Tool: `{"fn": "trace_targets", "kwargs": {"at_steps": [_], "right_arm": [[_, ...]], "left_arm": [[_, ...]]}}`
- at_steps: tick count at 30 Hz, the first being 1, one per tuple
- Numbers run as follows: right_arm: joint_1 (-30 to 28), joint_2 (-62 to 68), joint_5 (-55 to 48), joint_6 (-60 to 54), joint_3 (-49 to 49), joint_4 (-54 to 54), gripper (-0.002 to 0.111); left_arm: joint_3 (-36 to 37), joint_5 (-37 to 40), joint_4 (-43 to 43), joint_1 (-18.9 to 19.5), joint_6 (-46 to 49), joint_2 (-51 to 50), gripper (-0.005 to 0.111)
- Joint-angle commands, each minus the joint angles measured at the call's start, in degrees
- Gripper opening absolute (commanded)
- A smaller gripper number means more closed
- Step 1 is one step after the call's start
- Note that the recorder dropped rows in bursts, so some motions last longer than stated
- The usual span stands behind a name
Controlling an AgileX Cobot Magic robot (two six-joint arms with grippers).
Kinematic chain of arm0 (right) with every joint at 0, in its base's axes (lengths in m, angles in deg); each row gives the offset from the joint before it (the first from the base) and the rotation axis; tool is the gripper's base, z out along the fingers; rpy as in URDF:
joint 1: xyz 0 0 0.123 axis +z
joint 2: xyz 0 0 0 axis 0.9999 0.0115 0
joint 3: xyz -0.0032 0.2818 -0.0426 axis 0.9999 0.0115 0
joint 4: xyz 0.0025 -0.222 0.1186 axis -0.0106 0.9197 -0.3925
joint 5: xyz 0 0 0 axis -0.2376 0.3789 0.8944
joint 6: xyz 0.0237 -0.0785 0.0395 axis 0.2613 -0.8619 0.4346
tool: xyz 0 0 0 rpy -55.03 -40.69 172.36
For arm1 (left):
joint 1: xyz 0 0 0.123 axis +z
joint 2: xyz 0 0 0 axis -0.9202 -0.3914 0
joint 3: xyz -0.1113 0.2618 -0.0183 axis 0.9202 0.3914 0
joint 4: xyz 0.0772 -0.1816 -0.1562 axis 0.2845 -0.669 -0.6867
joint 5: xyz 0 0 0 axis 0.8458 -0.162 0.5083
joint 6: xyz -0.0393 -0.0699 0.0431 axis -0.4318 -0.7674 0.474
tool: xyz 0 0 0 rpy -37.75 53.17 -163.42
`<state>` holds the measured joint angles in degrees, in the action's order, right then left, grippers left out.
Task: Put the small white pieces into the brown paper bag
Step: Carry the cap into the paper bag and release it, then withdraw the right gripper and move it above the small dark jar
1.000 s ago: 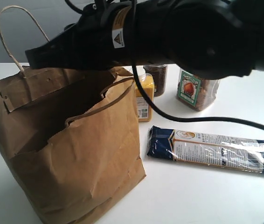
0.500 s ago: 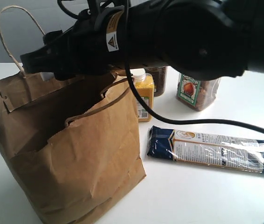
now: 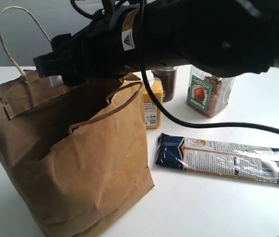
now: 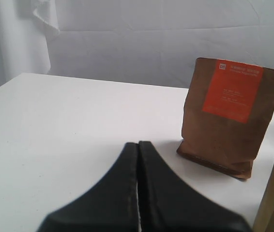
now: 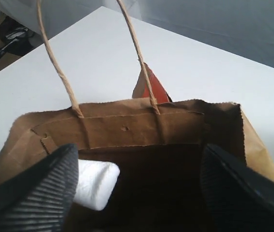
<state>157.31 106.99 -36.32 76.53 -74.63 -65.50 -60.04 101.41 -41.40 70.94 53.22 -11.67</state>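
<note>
Brown paper bag point(image 3: 75, 163) stands upright on the white surface point(image 3: 218, 207), mouth open, one loop handle raised at the back. The right gripper point(image 3: 55, 71) reaches across from the right and hangs over the bag's mouth. Its jaws are spread wide, one finger point(image 5: 35, 188) toward each side of the opening. One white piece point(image 5: 96, 183) lies against the inner face of that finger, over the dark inside of the bag. Whether it has passed below the rim I cannot tell. The other white pieces are not visible.

The left gripper point(image 4: 138, 145) is held well above the surface with its jaws pressed together on nothing, near a brown pouch point(image 4: 229, 116) with an orange label.

Beside the bag stand a yellow bottle point(image 3: 153, 103) and a labelled jar point(image 3: 206, 94), and a long packet point(image 3: 223, 158) lies flat.
</note>
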Motion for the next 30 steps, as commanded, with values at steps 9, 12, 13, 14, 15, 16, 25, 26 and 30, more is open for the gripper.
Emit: {"fn": "trace_targets", "kwargs": {"at_steps": [9, 12, 13, 14, 15, 16, 25, 26, 30], "right_arm": [[0.1, -1.5, 3.6, -4.4, -0.4, -1.8, 0.09], [0.1, -1.5, 3.6, -4.7, -0.4, -1.8, 0.093], [0.1, -1.5, 3.6, -5.0, -0.4, -1.8, 0.094], [0.1, -1.5, 3.2, -5.0, -0.4, -1.6, 0.094], [0.1, -1.5, 2.7, -5.0, -0.4, -1.6, 0.094], [0.1, -1.8, 2.2, -5.0, -0.4, -1.6, 0.094], [-1.0, -0.7, -2.0, -5.1, -0.4, -1.9, 0.094], [-2.9, -0.2, -1.7, -5.0, -0.4, -1.7, 0.094], [-1.4, -1.2, -3.3, -3.7, -0.4, -2.9, 0.094]], "left_arm": [[0.2, -0.2, -0.4, -0.2, -0.2, 0.2, 0.0], [0.2, -0.2, -0.4, -0.2, -0.2, 0.2, 0.0], [0.2, -0.2, -0.4, -0.2, -0.2, 0.2, 0.0], [0.2, -0.2, -0.4, -0.2, -0.2, 0.2, 0.0], [0.2, -0.2, -0.4, -0.2, -0.2, 0.2, 0.0], [0.2, -0.2, -0.4, -0.2, -0.2, 0.2, 0.0], [0.2, -0.2, -0.4, -0.2, -0.2, 0.2, 0.0], [0.2, -0.2, -0.4, -0.2, -0.2, 0.2, 0.0], [0.2, -0.2, -0.4, -0.2, -0.2, 0.2, 0.0]]}}
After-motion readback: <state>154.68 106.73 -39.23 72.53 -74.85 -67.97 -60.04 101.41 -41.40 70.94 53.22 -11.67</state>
